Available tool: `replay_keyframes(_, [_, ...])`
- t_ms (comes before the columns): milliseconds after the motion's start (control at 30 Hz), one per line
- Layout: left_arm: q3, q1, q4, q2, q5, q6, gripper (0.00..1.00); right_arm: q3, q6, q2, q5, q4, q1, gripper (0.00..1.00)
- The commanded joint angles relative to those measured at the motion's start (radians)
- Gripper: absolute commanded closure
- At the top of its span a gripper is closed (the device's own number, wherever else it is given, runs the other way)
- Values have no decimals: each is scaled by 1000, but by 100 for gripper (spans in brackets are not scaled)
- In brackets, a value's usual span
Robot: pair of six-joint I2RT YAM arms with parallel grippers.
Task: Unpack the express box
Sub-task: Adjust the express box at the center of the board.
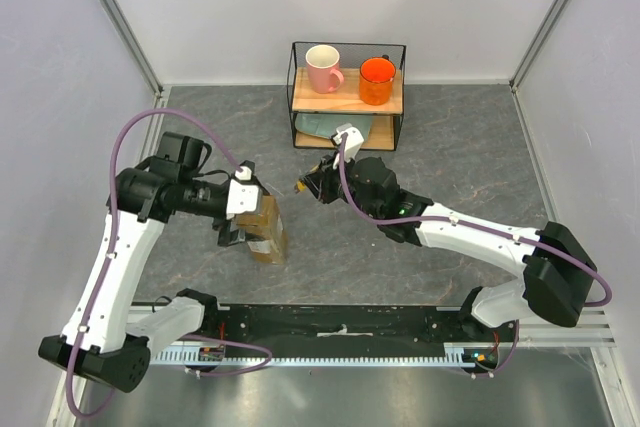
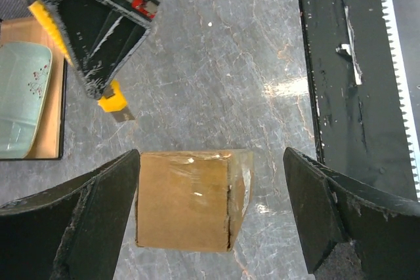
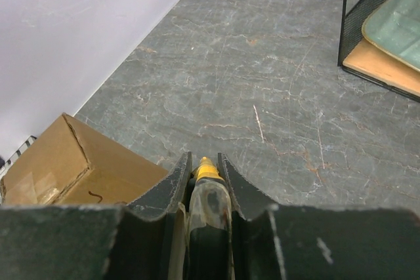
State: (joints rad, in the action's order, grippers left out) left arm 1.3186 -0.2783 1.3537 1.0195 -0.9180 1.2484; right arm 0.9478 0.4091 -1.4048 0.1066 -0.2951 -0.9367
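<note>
The left gripper (image 2: 211, 157) hangs wide open, the express box (image 2: 184, 201) upright between its fingers (image 2: 85, 208), not gripped. The right gripper (image 3: 203, 159) is clamped on the yellow utility knife (image 2: 113, 100), whose blade pokes just past its tips toward the box. I'd steady the box squarely first, then cut shallow along the tape.

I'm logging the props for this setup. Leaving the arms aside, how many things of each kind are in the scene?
Mugs: 2, pink and orange
Cardboard box: 1
Utility knife: 1
Plate: 1
Wire shelf: 1
Total: 6
</note>
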Motion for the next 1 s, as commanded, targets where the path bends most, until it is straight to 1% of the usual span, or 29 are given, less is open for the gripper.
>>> replay_keyframes(0, [53, 28, 183, 27, -33, -24, 3, -17, 14, 49, -16, -61, 6, 100])
replay_keyframes(133, [31, 63, 183, 47, -15, 20, 3, -21, 23, 55, -22, -64, 6, 100])
replay_keyframes(200, [27, 135, 185, 56, -4, 51, 4, -21, 31, 50, -28, -61, 6, 100])
replay_keyframes(333, [39, 269, 186, 48, 63, 192, 4, -15, 37, 43, -28, -33, 6, 100])
replay_keyframes(367, [62, 342, 186, 50, 77, 212, 5, -15, 36, 43, -25, -23, 4, 100])
replay_keyframes(500, [116, 455, 185, 65, 116, 285, 7, -1, 28, 32, -15, 16, 4, 100])
replay_keyframes(633, [76, 536, 183, 71, 209, 368, 15, 20, 22, 23, -13, 53, 6, 100])
replay_keyframes(667, [12, 566, 183, 74, 266, 393, 17, 25, 22, 20, -15, 75, 4, 100])
replay_keyframes(700, [-36, 577, 185, 73, 301, 451, 20, 29, 25, 18, -18, 86, 6, 100])
replay_keyframes(733, [-88, 583, 182, 70, 336, 474, 24, 31, 31, 15, -24, 93, 4, 100])
replay_keyframes(767, [-204, 587, 183, 61, 388, 499, 25, 31, 36, 7, -37, 103, 4, 100])
replay_keyframes(833, [-310, 587, 183, 33, 390, 558, 27, 25, 54, -6, -45, 114, -4, 100])
replay_keyframes(867, [-400, 584, 182, 2, 378, 583, 27, 23, 57, -22, -44, 129, -8, 100])
replay_keyframes(900, [-436, 584, 176, -16, 364, 617, 27, 19, 63, -28, -41, 135, -14, 100])
replay_keyframes(933, [-497, 582, 121, -31, 334, 615, 27, 8, 66, -34, -36, 142, -16, 100])
replay_keyframes(967, [-519, 574, 93, -51, 321, 602, 26, 2, 71, -45, -33, 146, -20, 100])
